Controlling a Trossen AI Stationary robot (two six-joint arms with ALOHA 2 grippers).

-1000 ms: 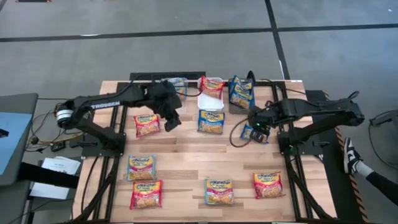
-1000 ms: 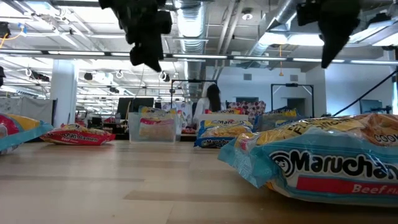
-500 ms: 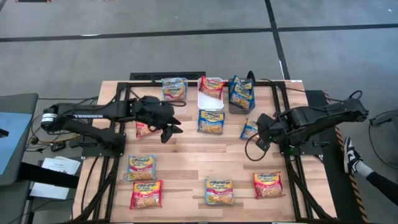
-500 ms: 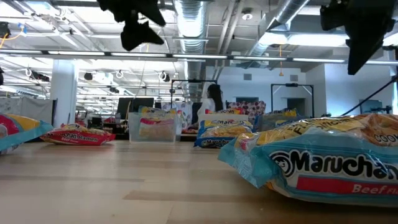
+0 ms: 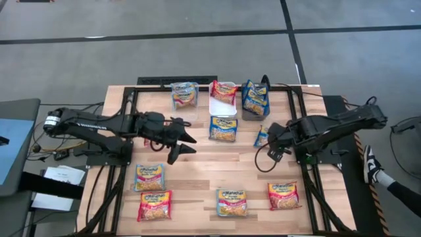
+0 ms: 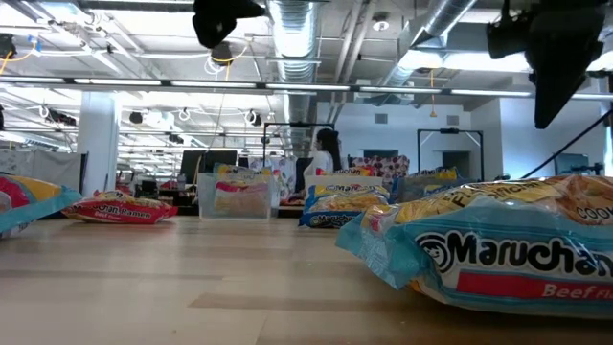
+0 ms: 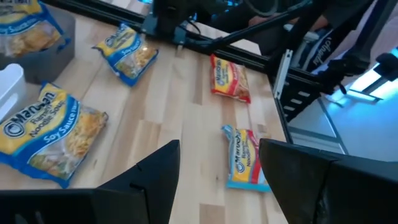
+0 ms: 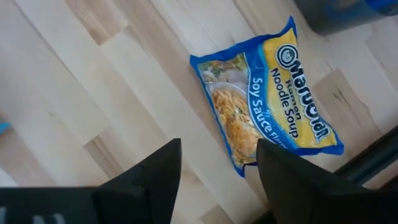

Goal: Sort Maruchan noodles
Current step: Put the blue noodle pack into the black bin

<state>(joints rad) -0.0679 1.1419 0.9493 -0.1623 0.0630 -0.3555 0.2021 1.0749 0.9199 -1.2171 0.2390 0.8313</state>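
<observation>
Your right gripper hangs over the right half of the table with its fingers part open and nothing between them, and the blue soy sauce packet lies flat on the wood directly under it, just near of the dark bin. This looks like the pick in hand, so come straight down over the middle of that packet, turn the wrist so the fingers straddle its short width, and close only once both tips are on the wood either side; the wrapper is slick and puffy and will likely skate away if one finger lands first. Your left gripper is also part open and empty, hovering over bare wood left of centre, so keep it parked there. The other packets are scattered: several stand in the bins along the far edge, one blue packet lies just near of the white bin, and four more lie along the near edge.
</observation>
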